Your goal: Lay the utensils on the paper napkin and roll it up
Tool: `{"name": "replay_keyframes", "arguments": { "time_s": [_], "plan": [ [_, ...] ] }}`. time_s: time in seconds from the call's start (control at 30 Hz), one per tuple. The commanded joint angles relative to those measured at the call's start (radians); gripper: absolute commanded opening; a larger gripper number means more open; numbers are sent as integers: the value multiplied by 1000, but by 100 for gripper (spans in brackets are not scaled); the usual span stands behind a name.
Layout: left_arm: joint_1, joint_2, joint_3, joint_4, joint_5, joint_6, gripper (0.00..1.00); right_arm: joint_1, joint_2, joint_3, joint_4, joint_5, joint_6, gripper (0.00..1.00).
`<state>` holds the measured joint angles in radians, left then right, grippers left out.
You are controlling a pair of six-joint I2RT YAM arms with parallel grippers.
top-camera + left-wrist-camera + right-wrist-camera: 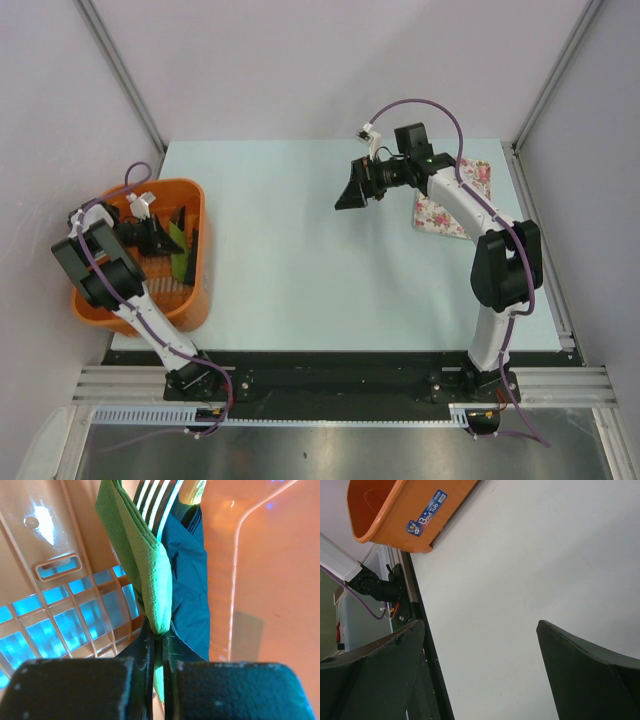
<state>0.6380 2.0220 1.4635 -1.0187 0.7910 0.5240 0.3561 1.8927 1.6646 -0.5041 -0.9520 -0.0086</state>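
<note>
My left gripper (165, 238) is down inside the orange basket (203, 262). In the left wrist view it (161, 637) is shut on the lower edge of the folded olive-green paper napkin (150, 570), which stands up between the fingertips. The napkin also shows in the top view (178, 240). Pale fork tines (155, 500) show at the top behind the napkin; the utensil handles are hidden. My right gripper (352, 190) hangs above the middle of the table, open and empty (480, 622).
A dark teal cloth (192, 585) lies against the napkin inside the basket, next to the basket's wall (270, 580). The pink floral pad (455, 200) lies at the table's (300, 260) far right, under the right arm. The basket also shows in the right wrist view (395, 510).
</note>
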Motion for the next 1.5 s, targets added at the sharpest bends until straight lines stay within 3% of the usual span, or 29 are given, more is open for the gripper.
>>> {"name": "replay_keyframes", "arguments": {
  "time_s": [0.0, 0.53, 1.03, 1.3, 1.47],
  "plan": [
    [-11, 0, 6, -58, 16, 33, 0, 7, 0, 47, 15, 7, 4, 100],
    [-14, -83, -2, -129, 51, 28, 0, 14, 8, 49, 21, 12, 32, 100],
    [-23, -37, -2, -41, -84, -56, 0, -8, 13, 49, 9, -8, 21, 100],
    [-49, 10, 23, -40, -93, -85, 6, -20, 16, 47, 4, -13, 18, 100],
    [-49, 3, 32, -35, -114, -102, 15, -25, 20, 49, 9, -19, 24, 100]
  ]
}}
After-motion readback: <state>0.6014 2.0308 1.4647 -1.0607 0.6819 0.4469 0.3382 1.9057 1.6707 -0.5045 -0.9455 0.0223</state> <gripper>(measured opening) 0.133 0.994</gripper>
